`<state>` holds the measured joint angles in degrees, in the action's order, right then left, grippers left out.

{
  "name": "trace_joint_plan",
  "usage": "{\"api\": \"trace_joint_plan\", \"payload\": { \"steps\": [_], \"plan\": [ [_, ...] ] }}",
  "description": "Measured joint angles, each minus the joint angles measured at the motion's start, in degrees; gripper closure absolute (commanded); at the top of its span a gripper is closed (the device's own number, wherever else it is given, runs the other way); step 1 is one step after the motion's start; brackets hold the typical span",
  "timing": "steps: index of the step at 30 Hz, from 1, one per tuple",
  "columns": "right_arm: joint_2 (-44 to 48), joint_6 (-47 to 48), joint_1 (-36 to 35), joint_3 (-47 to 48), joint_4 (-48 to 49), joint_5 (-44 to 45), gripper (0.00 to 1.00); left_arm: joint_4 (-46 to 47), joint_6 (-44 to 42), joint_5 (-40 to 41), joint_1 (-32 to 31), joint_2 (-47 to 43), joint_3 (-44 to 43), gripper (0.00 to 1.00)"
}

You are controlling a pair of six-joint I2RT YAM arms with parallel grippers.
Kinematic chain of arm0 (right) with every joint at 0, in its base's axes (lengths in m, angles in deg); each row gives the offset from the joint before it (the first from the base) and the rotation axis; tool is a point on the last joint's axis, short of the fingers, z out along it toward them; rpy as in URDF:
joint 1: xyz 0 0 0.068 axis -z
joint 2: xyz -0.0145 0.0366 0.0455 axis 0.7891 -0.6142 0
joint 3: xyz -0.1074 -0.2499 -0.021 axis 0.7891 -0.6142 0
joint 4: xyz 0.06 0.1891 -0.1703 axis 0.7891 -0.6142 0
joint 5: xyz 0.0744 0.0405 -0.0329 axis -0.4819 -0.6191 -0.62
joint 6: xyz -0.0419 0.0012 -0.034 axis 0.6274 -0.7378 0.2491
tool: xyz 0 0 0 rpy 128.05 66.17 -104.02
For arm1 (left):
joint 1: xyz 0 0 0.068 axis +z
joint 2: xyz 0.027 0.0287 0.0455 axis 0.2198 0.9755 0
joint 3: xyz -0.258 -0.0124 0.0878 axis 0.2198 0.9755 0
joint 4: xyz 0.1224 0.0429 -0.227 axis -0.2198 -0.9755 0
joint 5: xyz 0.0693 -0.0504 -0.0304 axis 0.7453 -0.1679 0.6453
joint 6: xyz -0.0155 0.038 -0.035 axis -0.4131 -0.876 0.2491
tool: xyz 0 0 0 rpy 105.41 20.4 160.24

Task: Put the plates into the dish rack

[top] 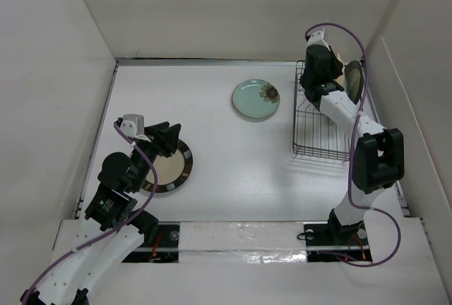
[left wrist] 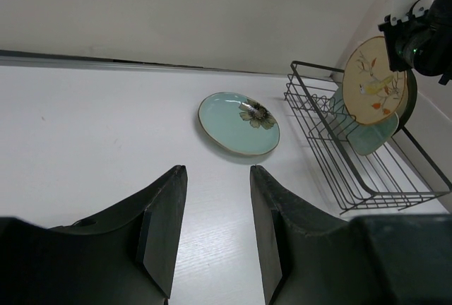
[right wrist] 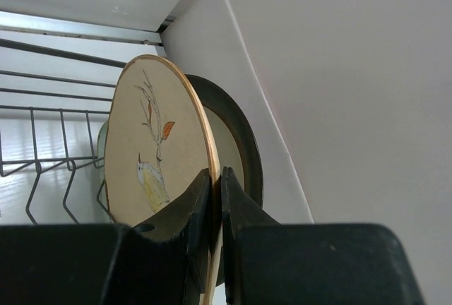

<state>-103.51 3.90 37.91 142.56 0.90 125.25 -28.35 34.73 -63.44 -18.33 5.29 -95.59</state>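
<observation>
Your right gripper is clamped on the rim of the yellowish bird-painted plate, which stands on edge at the far end of the black wire rack. A dark-rimmed plate and a pale-green plate stand beside it. The teal flower plate lies flat on the table, left of the rack. Your left gripper hangs open and empty over a striped-rim plate.

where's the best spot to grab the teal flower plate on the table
Probably its near rim, coming in low from that side: the teal plate lies flat on the table, so only its thin raised edge offers the jaws a pinch.
</observation>
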Motion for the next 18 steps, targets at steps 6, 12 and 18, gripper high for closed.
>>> {"api": "trace_joint_plan", "payload": {
  "steps": [6,12,18],
  "plan": [
    [-0.1,-0.2,0.0,0.0,0.5,1.4,1.00,0.0,0.0,0.0,0.0,0.4,0.0,0.62],
    [-1.1,1.5,0.0,-0.3,4.2,6.1,1.00,0.0,0.0,-0.1,0.0,0.6,0.0,0.62],
    [-1.1,3.0,-0.8,-0.6,6.0,7.8,1.00,0.0,0.0,0.0,0.0,0.5,0.0,0.62]
  ]
}}
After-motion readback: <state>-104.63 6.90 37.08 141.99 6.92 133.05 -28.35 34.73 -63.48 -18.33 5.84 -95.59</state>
